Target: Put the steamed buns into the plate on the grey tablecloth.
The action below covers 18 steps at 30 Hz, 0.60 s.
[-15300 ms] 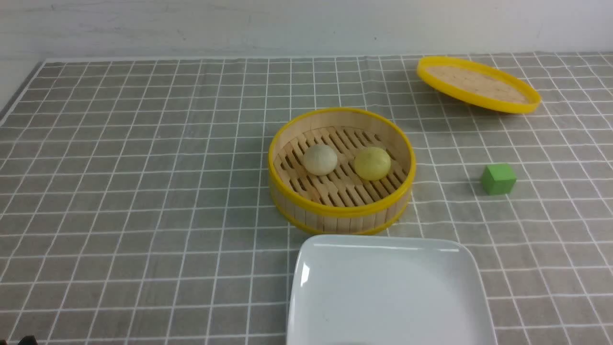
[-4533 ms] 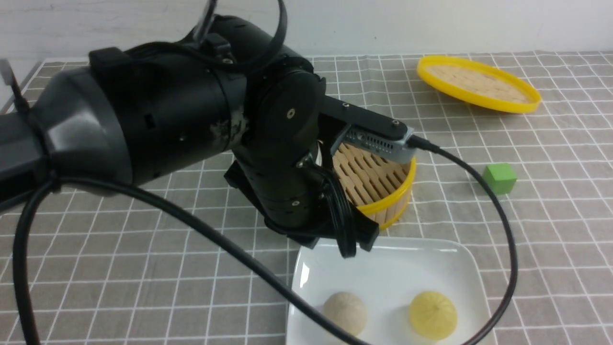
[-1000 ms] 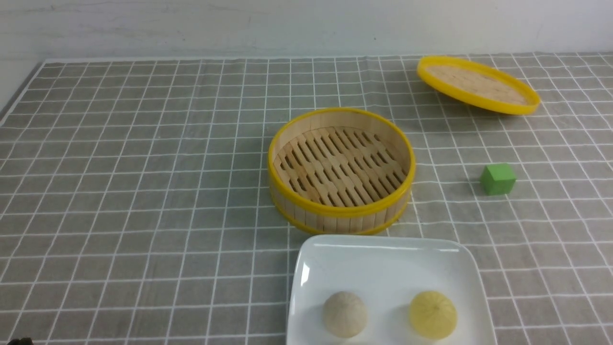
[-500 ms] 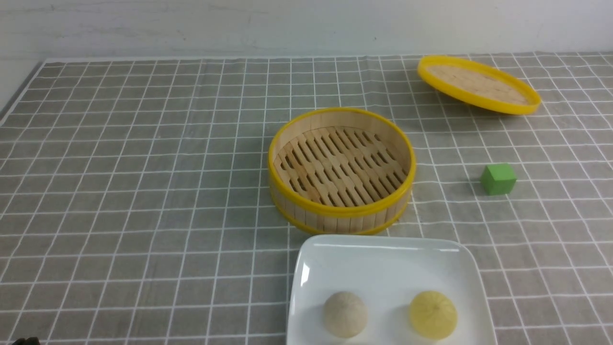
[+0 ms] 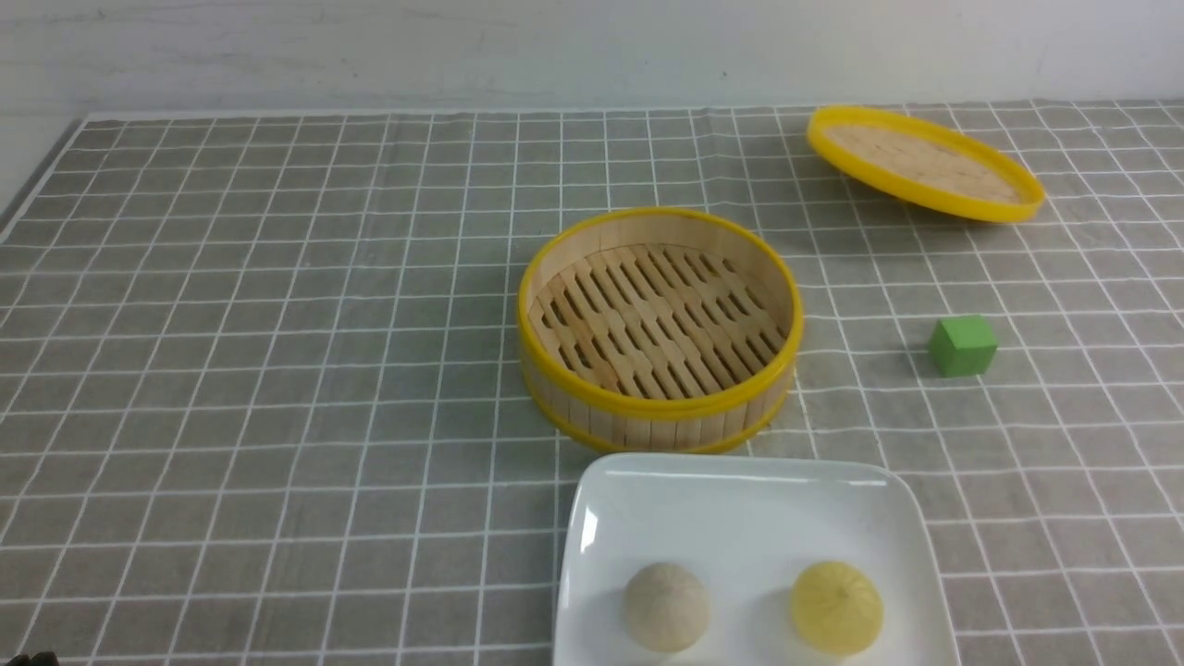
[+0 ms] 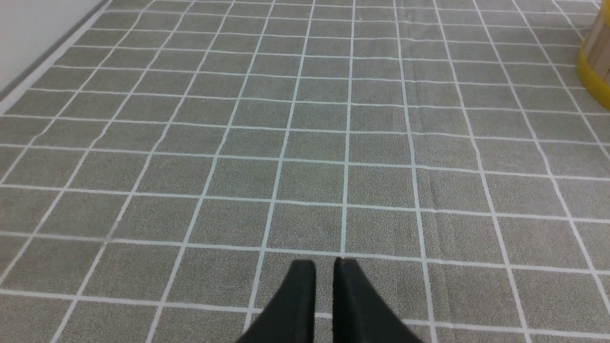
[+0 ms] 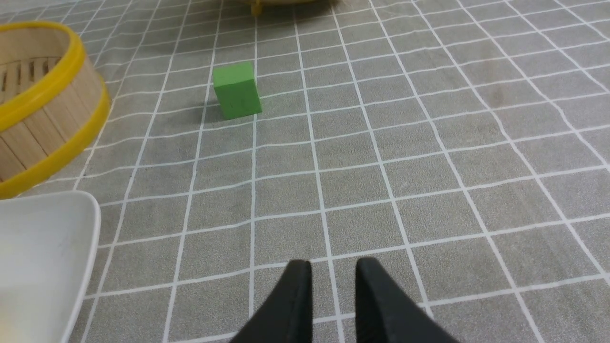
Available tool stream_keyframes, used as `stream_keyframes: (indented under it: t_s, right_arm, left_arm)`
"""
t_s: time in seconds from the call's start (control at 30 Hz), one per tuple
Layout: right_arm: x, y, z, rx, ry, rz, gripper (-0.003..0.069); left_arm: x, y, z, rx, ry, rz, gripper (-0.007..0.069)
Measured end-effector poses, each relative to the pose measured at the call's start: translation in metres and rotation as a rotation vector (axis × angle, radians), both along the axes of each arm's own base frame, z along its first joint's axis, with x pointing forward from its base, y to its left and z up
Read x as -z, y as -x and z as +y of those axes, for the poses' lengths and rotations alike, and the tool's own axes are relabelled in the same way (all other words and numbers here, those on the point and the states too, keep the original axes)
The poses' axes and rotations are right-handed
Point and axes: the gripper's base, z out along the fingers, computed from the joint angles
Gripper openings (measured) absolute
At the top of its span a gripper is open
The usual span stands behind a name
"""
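The pale beige bun (image 5: 666,606) and the yellow bun (image 5: 835,608) sit side by side in the white square plate (image 5: 740,499) on the grey tablecloth (image 5: 277,370) at the front. A corner of the plate shows in the right wrist view (image 7: 43,247). Neither gripper shows in the front view. My left gripper (image 6: 324,267) is shut and empty, low over bare cloth. My right gripper (image 7: 333,267) is empty over bare cloth to the right of the plate, its jaws close together with a narrow gap.
The empty bamboo steamer (image 5: 659,407) stands just behind the plate; it also shows in the right wrist view (image 7: 47,119) and the left wrist view (image 6: 595,62). The yellow-rimmed lid (image 5: 925,162) lies at the back right. A green cube (image 5: 962,345) (image 7: 237,90) sits right of the steamer.
Both buns have gone from the steamer to the plate. The left arm that hung over the plate has pulled out of the front view. Nothing has moved in the last second.
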Motion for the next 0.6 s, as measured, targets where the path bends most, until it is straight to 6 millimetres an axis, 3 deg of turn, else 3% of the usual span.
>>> stream_keyframes:
  t_s: [0.6]
  right_arm:
    - [0.0, 0.0, 0.0, 0.0, 0.0, 0.0, 0.0174]
  left_arm:
    - [0.0, 0.0, 0.0, 0.0, -0.001, 0.0, 0.0108]
